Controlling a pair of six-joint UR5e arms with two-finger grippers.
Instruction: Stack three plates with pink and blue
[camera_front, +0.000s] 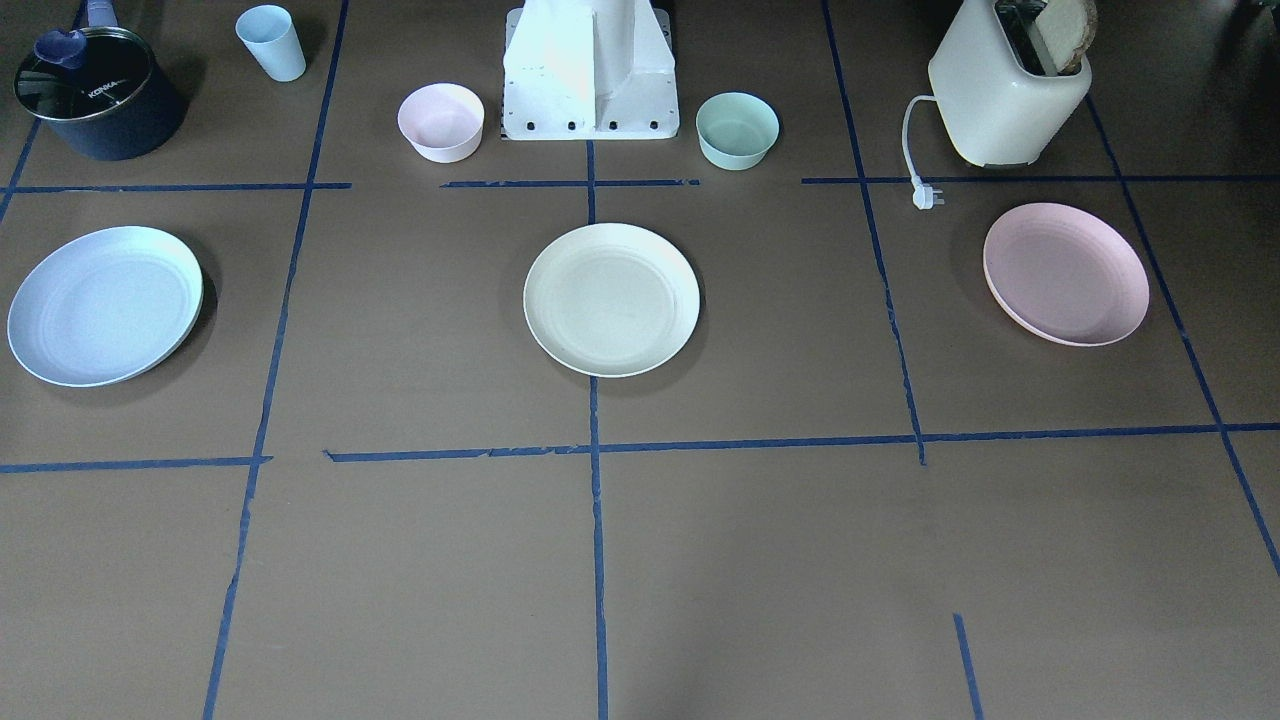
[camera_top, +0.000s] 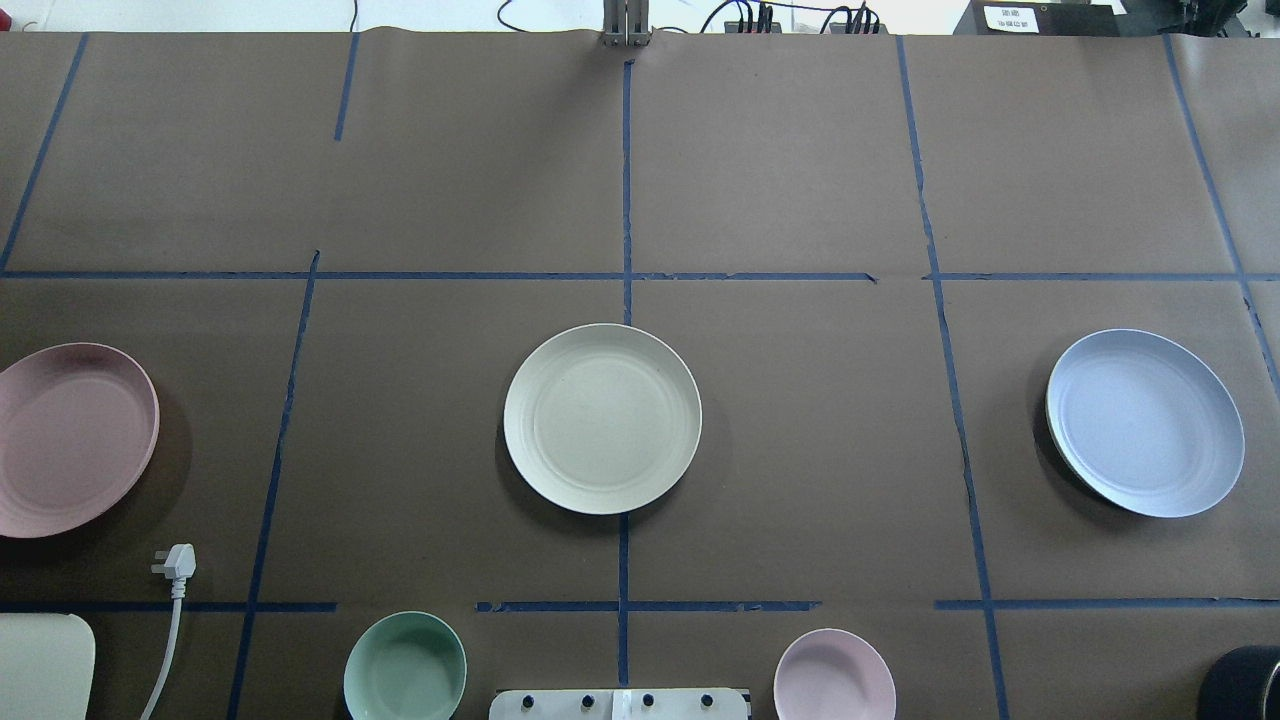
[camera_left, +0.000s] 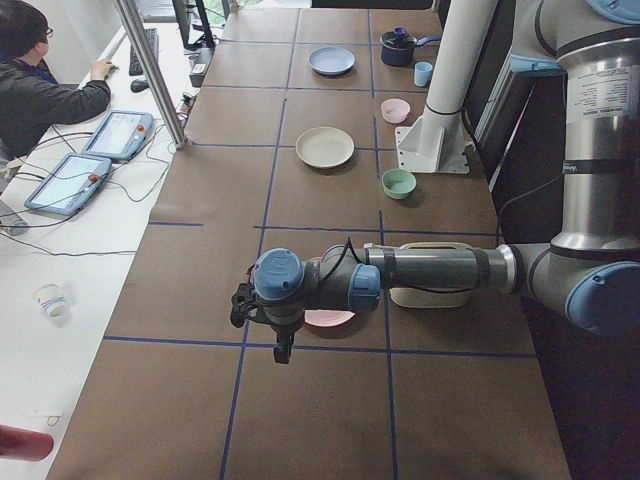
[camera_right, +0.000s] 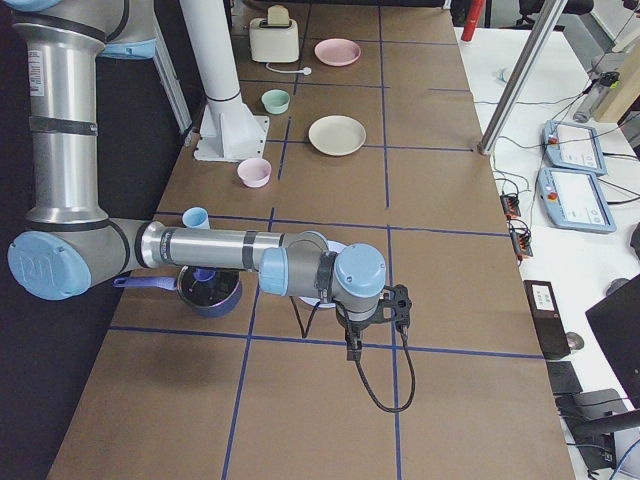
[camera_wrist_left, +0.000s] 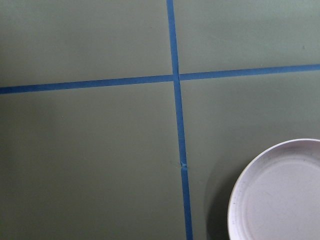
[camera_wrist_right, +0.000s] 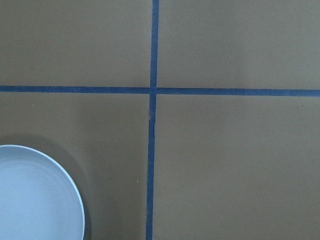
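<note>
The cream plate (camera_front: 611, 298) lies at the table's middle, also in the overhead view (camera_top: 602, 417). The pale pink plate (camera_front: 1066, 273) lies apart on the robot's left side (camera_top: 70, 438); its rim shows in the left wrist view (camera_wrist_left: 280, 195). The light blue plate (camera_front: 105, 304) lies apart on the robot's right side (camera_top: 1146, 422); its rim shows in the right wrist view (camera_wrist_right: 35, 195). The left gripper (camera_left: 243, 306) hangs above the table beside the pink plate. The right gripper (camera_right: 400, 305) hangs beside the blue plate. I cannot tell whether either is open or shut.
A cream toaster (camera_front: 1005, 85) with its white plug (camera_front: 926, 195) stands behind the pink plate. A dark pot (camera_front: 95, 92) and a light blue cup (camera_front: 271, 42) stand behind the blue plate. A small pink bowl (camera_front: 441, 121) and a mint-green bowl (camera_front: 737, 129) flank the robot base (camera_front: 590, 75).
</note>
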